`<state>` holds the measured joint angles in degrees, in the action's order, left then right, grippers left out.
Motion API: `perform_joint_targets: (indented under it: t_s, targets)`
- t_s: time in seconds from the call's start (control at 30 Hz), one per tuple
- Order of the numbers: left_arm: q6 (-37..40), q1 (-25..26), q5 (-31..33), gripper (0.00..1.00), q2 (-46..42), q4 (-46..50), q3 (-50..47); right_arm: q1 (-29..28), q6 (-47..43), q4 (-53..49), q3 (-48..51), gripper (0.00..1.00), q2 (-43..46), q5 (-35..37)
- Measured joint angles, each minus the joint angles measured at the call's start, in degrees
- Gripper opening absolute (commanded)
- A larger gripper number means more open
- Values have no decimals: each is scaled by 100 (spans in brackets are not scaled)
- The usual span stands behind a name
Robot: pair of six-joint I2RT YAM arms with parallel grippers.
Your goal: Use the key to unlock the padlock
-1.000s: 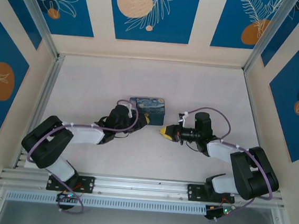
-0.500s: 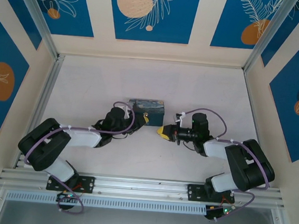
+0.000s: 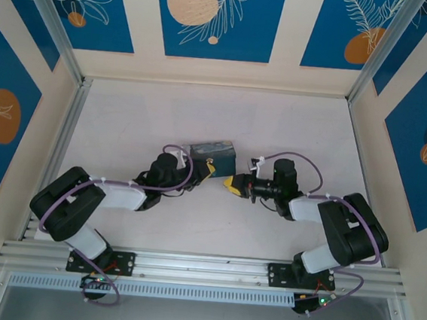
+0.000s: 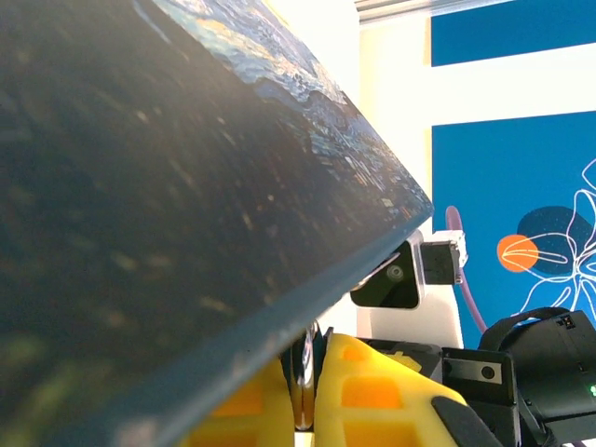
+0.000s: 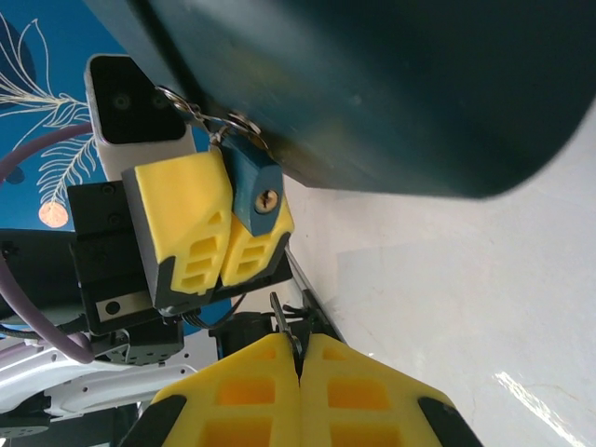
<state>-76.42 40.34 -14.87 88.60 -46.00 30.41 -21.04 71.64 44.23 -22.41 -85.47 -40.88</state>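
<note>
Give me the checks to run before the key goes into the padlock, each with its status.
1. The thin dark metal key is pinched in the right gripper: ok.
2. The small blue padlock is held at the left gripper: ok.
3. The padlock's keyhole faces the right gripper: ok.
4. The key tip is lined up with the keyhole: not ok. In the right wrist view the two are apart, with the key lower.
5. The key blade is turned to match the slot: cannot tell.
</note>
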Motion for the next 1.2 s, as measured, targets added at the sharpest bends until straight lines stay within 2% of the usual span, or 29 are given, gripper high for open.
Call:
perform_joint_targets:
  t_s: [1.2]
  targets:
    - [-87, 0, -15, 0, 2, -114, -17, -39, 107, 160, -448, 0, -577, 129]
